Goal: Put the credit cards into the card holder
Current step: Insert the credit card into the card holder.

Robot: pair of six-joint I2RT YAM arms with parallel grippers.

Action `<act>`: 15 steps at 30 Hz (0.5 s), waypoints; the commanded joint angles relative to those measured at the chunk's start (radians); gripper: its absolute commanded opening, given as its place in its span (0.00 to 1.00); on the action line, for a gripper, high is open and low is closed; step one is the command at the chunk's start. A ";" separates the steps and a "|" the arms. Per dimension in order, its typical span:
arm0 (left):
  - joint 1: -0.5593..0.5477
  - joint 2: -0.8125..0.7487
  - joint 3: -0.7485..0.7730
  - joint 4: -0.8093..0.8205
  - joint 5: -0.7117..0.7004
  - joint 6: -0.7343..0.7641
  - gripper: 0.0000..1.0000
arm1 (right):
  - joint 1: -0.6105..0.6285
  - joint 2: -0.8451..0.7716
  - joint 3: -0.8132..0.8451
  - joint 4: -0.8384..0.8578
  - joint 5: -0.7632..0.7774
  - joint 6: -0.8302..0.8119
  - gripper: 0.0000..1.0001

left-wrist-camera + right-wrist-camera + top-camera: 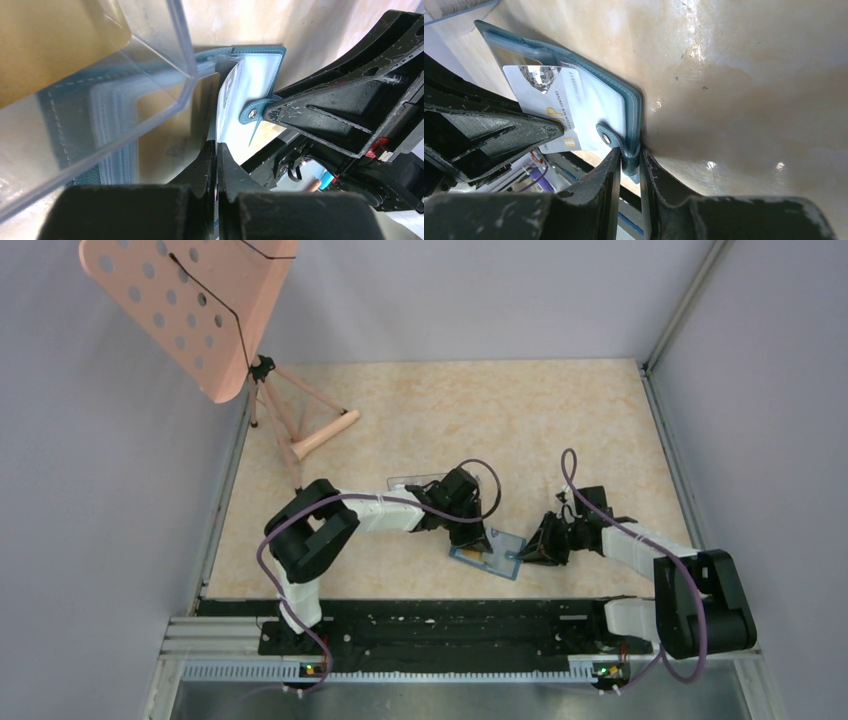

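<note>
While right claw (630, 167) pinches card holder (634, 111), left claw (216, 156) clamps credit card (555, 102) seemingly lettered "NEW CENTURY".

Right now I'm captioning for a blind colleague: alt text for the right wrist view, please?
The right gripper grips the edge of the open teal card holder, where the left gripper holds a whitish card.

Whitish card (561, 102) over open teal holder (633, 112)
</note>
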 commanded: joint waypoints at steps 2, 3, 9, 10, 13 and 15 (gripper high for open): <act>-0.007 0.020 -0.009 0.007 -0.022 0.003 0.00 | 0.011 0.017 -0.009 0.024 -0.007 -0.010 0.19; -0.008 0.024 -0.002 -0.011 -0.022 0.012 0.00 | 0.011 0.018 -0.008 0.025 -0.007 -0.010 0.18; -0.020 0.034 0.051 -0.138 -0.059 0.071 0.14 | 0.012 0.025 -0.005 0.031 -0.010 -0.010 0.19; -0.025 0.037 0.072 -0.172 -0.076 0.087 0.25 | 0.010 0.026 -0.005 0.030 -0.010 -0.010 0.18; -0.045 0.052 0.153 -0.280 -0.137 0.143 0.43 | 0.011 0.024 -0.006 0.030 -0.010 -0.009 0.19; -0.056 0.068 0.203 -0.337 -0.175 0.167 0.50 | 0.011 0.025 -0.005 0.030 -0.010 -0.008 0.19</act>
